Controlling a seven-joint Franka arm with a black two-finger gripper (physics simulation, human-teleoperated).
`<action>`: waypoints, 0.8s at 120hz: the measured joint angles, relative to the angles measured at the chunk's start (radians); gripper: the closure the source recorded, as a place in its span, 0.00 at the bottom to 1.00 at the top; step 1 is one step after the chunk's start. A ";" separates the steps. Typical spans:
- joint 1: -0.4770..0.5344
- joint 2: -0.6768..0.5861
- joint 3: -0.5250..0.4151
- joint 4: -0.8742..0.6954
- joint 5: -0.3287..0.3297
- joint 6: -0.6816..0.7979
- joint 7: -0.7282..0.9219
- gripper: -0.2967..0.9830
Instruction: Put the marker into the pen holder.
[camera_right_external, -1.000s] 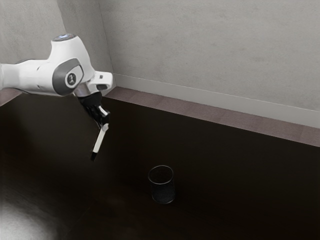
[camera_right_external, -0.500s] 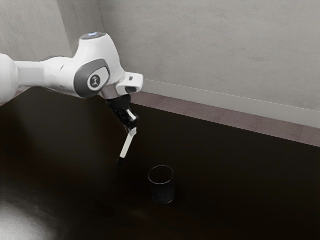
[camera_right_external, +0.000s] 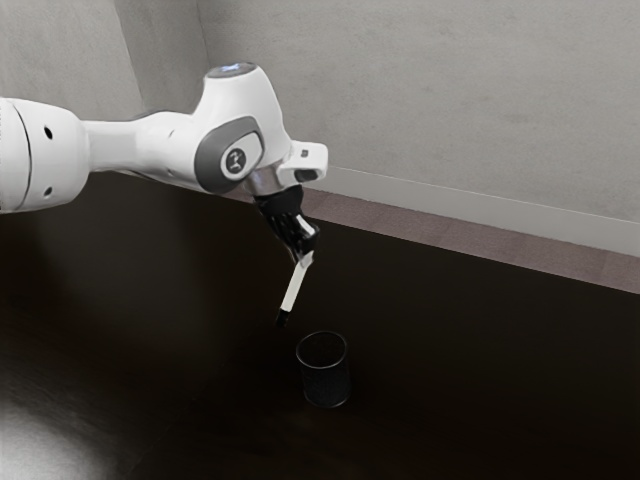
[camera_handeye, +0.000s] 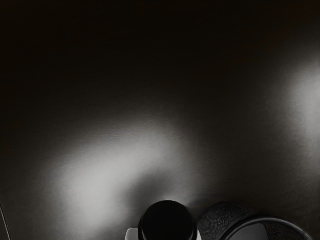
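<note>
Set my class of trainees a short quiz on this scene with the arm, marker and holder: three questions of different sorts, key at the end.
1. True or false: the marker is inside the holder.
2. Fill in: the tool grips the marker, whose ____ end points down.
3. Choose: the holder is (A) upright, (B) lying on its side, (C) upside down.

Key: 1 false; 2 black; 3 A.

The white marker (camera_right_external: 294, 287) slants from the hand's (camera_right_external: 307, 250) grip, its black end lowest. The dark, round, open-topped pen holder (camera_right_external: 326, 385) stands upright, lower than the hand.
</note>
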 joint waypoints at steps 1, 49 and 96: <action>0.000 0.002 -0.002 0.003 0.000 0.000 -0.001 0.80; 0.000 0.027 -0.071 0.019 0.001 0.014 -0.051 0.80; 0.001 0.033 -0.095 0.013 0.001 0.023 -0.091 0.80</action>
